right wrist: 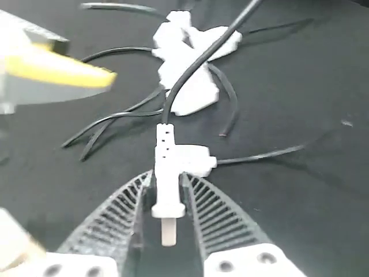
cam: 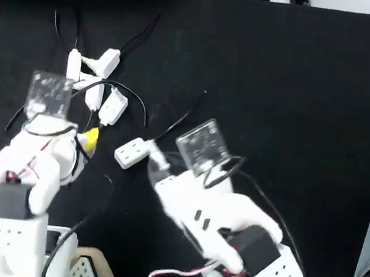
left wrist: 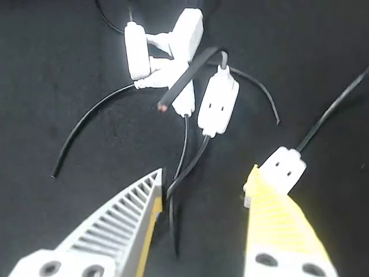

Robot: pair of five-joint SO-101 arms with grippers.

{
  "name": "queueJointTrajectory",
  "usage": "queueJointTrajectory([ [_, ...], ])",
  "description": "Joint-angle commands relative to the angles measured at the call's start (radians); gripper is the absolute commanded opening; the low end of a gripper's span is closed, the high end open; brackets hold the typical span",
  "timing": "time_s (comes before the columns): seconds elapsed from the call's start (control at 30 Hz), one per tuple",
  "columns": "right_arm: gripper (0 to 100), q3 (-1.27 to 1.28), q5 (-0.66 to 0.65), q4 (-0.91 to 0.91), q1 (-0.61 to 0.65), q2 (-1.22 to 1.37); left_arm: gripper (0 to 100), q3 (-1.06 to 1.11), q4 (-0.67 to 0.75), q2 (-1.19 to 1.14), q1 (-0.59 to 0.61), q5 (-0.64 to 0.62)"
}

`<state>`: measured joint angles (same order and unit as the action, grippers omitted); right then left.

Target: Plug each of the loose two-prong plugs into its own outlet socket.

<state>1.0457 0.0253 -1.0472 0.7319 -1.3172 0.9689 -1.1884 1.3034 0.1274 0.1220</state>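
The right gripper [right wrist: 168, 180] was clenched on a slim white plastic plug [right wrist: 168, 199]. The plug's far end met a white rectangular outlet block [cam: 131, 152] that trailed a black cord [right wrist: 190, 70]. Just beside that block hung the left gripper [left wrist: 204, 176], jaws spread wide over thin loose black cords [left wrist: 184, 141] on the black tabletop [cam: 300, 78]. Beyond them lay a white oblong socket [left wrist: 218, 104]. Farther still was a tangle of white plugs and sockets [left wrist: 164, 49], crossed by a thick black cable.
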Motion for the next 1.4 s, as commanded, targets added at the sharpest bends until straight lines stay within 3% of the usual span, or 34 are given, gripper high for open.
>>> queueJointTrajectory([
  [0.0,1.2,-0.056,-0.002,0.005,0.112,-0.012,24,0.085,0.051,0.124,0.007,-0.080],
  [0.23,1.2,-0.016,-0.002,0.092,0.172,-0.010,24,0.265,0.061,0.388,-0.142,-0.081],
  [0.37,1.2,0.041,-0.008,0.157,0.172,-0.010,24,0.320,0.060,0.520,-0.151,-0.086],
  [0.77,1.2,0.085,-0.009,0.256,0.166,0.188,24,0.326,0.060,0.509,-0.156,-0.087],
  [0.9,1.2,0.084,-0.009,0.301,0.166,0.251,24,0.286,-0.003,0.509,-0.191,-0.087],
  [1.37,1.2,0.073,-0.008,0.316,0.166,0.272,24,0.265,-0.037,0.509,-0.248,-0.078],
])
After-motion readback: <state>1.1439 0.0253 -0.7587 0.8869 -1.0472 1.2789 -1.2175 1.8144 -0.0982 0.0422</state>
